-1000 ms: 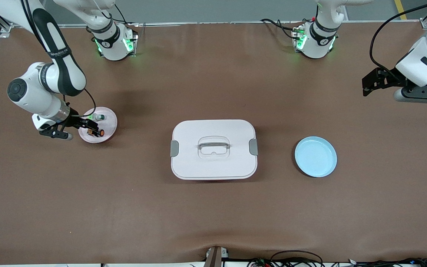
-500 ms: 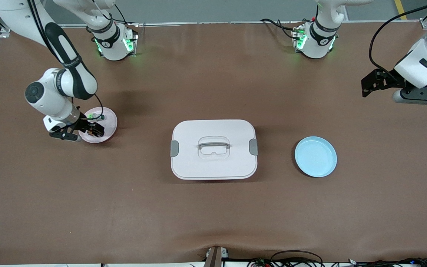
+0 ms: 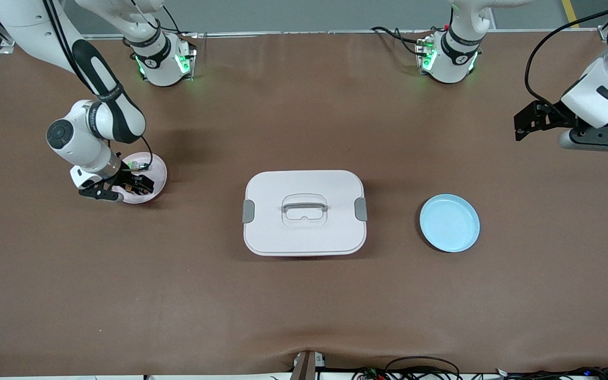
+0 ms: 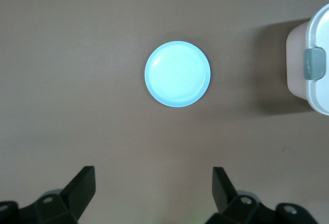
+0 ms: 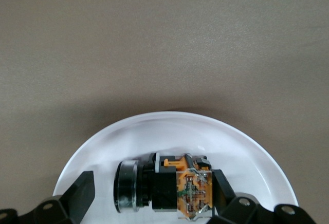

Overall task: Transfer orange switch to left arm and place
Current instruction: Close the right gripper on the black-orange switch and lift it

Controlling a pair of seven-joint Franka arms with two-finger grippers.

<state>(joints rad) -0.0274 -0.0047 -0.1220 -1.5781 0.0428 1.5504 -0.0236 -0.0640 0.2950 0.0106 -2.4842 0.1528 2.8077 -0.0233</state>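
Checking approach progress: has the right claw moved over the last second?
Yes. The right claw has shifted toward the box, from the pink plate's outer edge to over it, open around the orange switch.

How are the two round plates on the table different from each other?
The pink plate lies at the right arm's end of the table; the blue plate lies at the left arm's end, nearer the front camera. The pink plate carries the orange switch, with the right gripper low over it, fingers open; the blue plate is bare, with no gripper over it. The blue plate looks somewhat larger. Both are round, shallow and flat on the table.
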